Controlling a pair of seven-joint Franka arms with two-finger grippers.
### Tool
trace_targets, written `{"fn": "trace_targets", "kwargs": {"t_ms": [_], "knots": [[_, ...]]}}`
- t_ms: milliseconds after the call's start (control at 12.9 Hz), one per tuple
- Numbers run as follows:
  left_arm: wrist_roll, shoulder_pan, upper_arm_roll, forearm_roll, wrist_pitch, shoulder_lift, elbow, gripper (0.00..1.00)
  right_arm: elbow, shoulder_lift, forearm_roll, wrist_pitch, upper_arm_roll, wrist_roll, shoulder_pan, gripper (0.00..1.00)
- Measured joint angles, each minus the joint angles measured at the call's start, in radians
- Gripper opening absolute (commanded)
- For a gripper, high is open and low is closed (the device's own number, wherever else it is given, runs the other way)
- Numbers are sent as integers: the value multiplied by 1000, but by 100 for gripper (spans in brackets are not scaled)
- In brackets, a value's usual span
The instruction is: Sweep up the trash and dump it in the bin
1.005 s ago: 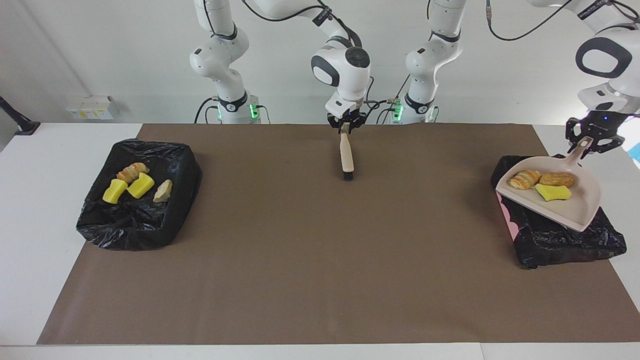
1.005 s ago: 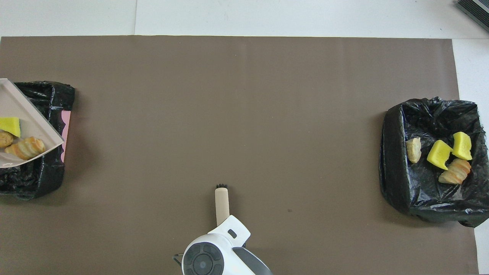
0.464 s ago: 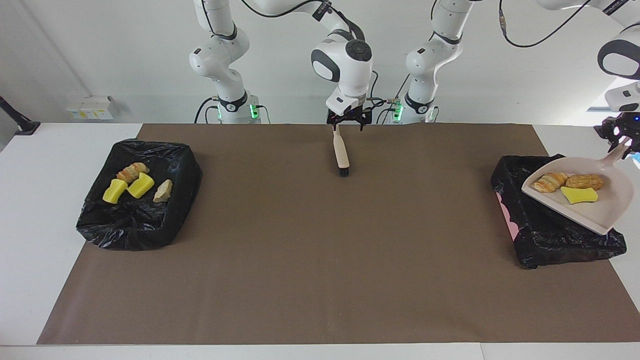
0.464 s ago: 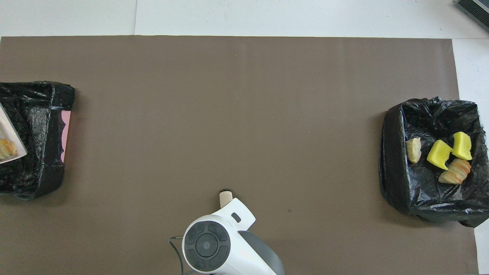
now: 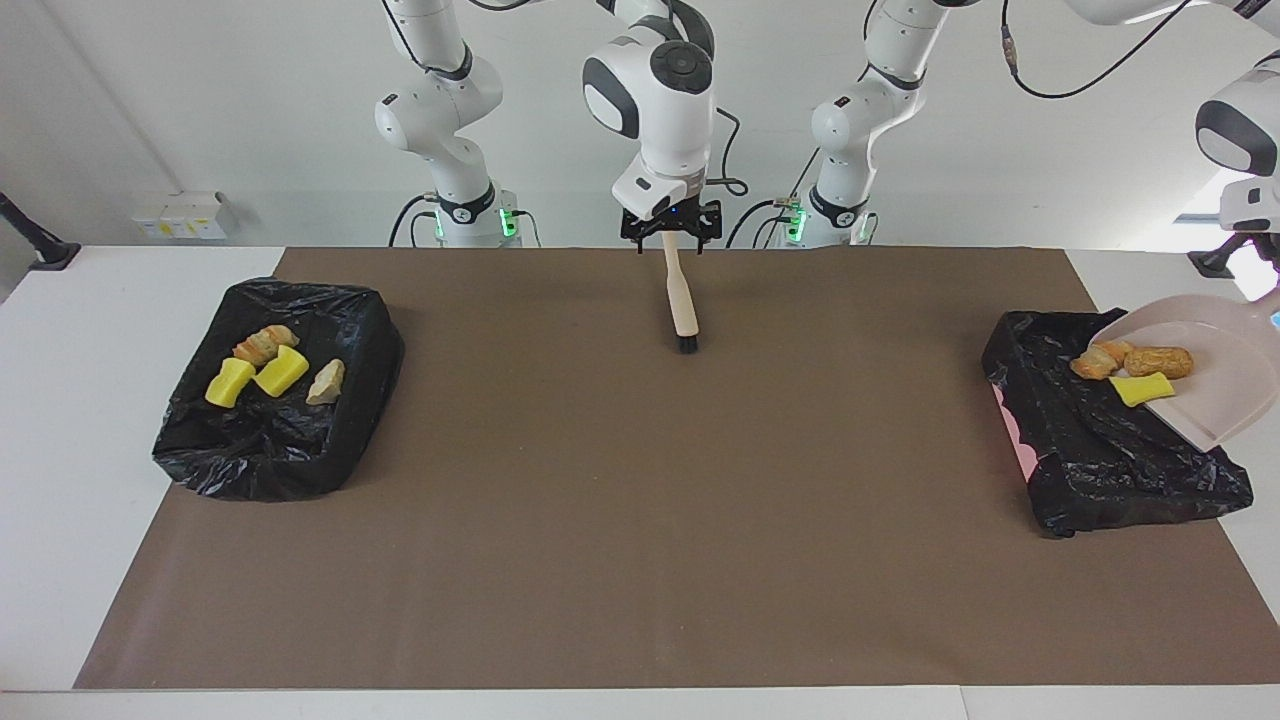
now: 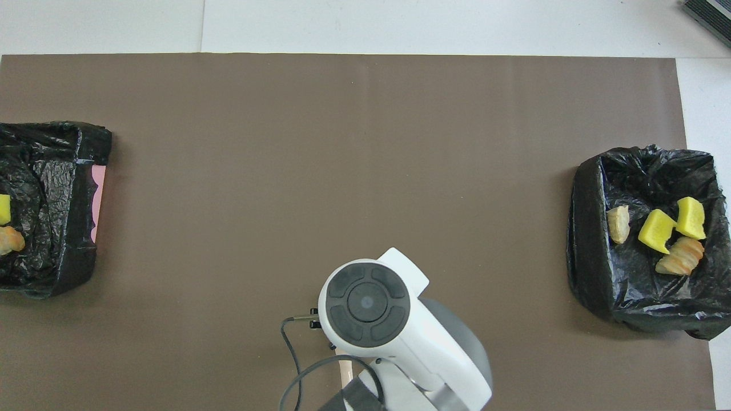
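While three trash scraps (image 5: pixel 1135 365) sit at the lip of the tilted dustpan (image 5: pixel 1225 375) over the bin (image 5: pixel 1100 465) at my left arm's end, my left gripper (image 5: pixel 1235 265) is clamped on the pan mid-dump and my right gripper (image 5: pixel 670 228) gapes wide over the brush (image 5: pixel 683 300), so I reckon tipping steeper comes next.

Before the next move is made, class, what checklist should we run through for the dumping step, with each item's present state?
1. Dustpan tilted over the bin at the left arm's end: ok.
2. Left hand shut on the dustpan's handle, at the picture's edge: ok.
3. Three trash scraps dropped into that bin: not ok, they sit at the dustpan's lip.
4. Right hand open over the brush: ok.
5. Brush lying flat on the mat: cannot tell.
6. Four scraps inside the other bin: ok.
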Motion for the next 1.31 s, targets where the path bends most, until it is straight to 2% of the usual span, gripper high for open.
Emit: {"fn": "trace_targets", "kwargs": {"t_ms": [232, 464, 696, 1005, 1314], "knots": [[1, -43, -2, 118, 13, 4, 10, 0, 39, -19, 0, -25, -3, -95, -75, 100], [2, -121, -3, 197, 11, 22, 74, 0, 45, -55, -1, -33, -5, -230, -159, 100], [2, -196, -4, 227, -27, 29, 107, 0, 46, -91, -1, -40, -7, -349, -260, 100], [2, -227, -4, 298, -35, 31, 137, 0, 46, -105, -1, -41, -11, -602, -393, 100], [-5, -314, -9, 276, -186, 31, 182, 0, 46, -108, -3, -41, -14, -799, -544, 100]]}}
